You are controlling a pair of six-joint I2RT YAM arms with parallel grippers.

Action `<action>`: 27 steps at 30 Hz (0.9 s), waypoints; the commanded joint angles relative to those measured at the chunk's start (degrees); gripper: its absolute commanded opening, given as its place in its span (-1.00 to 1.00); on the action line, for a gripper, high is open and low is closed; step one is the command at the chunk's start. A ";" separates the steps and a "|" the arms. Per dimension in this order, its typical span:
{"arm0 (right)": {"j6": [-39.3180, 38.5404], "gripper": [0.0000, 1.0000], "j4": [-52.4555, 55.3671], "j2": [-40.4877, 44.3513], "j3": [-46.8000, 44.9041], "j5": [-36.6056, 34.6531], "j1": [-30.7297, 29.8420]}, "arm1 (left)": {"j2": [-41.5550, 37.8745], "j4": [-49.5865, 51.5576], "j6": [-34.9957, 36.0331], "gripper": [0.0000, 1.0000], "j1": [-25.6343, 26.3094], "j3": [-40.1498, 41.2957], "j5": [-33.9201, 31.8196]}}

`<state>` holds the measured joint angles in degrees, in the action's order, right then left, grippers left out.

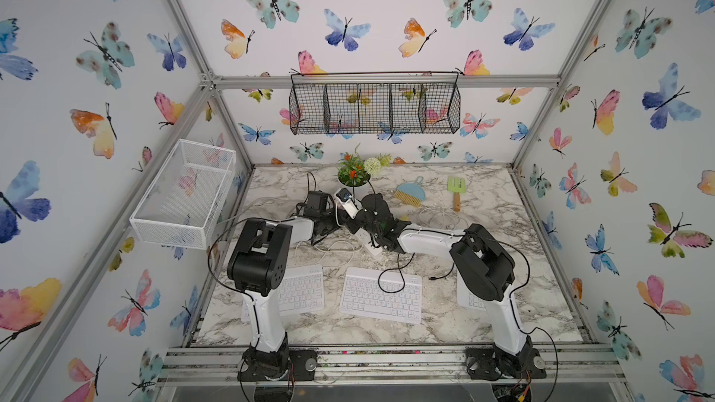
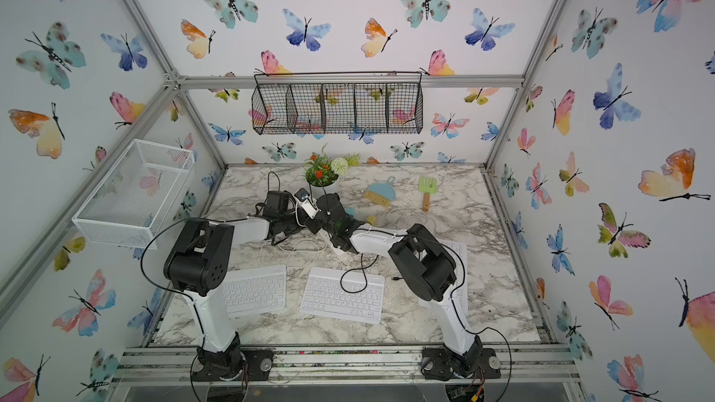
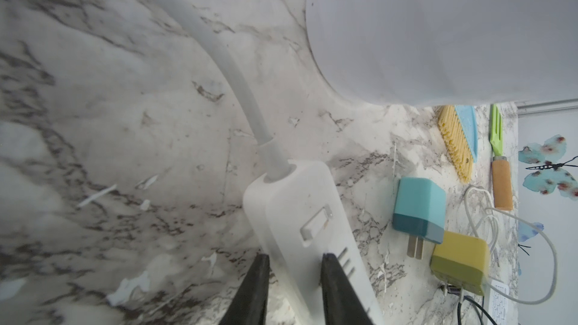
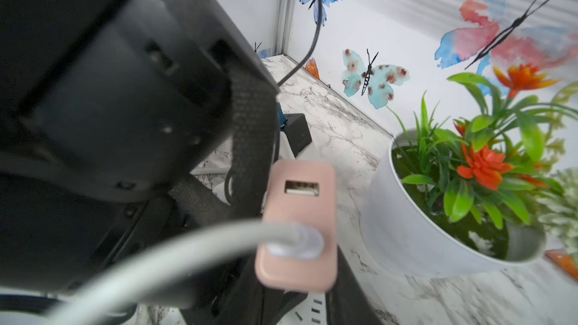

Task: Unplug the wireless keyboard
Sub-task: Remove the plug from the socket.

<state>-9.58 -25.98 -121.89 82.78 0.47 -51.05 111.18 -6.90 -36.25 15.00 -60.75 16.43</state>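
Three white keyboards (image 1: 367,303) lie in a row on the side of the power strip (image 3: 300,201) nearer the arm bases, as both arms meet over the strip to free a charging lead. The left gripper (image 3: 294,257) is opening at the strip's body just past its switch, low over the marble table (image 3: 125,120). The right gripper (image 4: 297,278) appears closed around the base of a pink adapter (image 4: 297,211) held up clear of the strip, with a white cable (image 4: 187,251) seated in one of its two ports. The pull itself looks done. The next move calls for setting down the unplugged adapter. Only the right wrist view shows the adapter and its empty second port. Only the left wrist view shows the left fingers at the strip, plus a teal adapter (image 3: 419,207) and an olive adapter (image 3: 459,264) lying just beside it. Both top views alone show the keyboards, with a black cable (image 1: 388,292) draped over the middle one, but the arms there hide the grips and which keyboard the white cable feeds.
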 commanded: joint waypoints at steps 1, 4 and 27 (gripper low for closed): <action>0.33 -0.63 1.93 1.83 -2.28 7.71 -1.46 | 4.40 10.92 1.05 -0.37 1.53 4.53 -0.60; 1.32 -0.63 1.91 3.14 -4.03 8.42 -0.28 | 1.22 10.35 1.16 -0.35 0.59 4.76 0.58; 9.41 -0.63 -0.44 14.36 -18.27 27.08 9.14 | -23.28 1.82 14.68 0.24 -7.00 11.89 17.67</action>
<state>-2.00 -26.85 -110.00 66.00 20.73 -42.61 92.05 1.13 -26.30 8.64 -50.22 26.26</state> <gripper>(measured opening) 0.301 0.593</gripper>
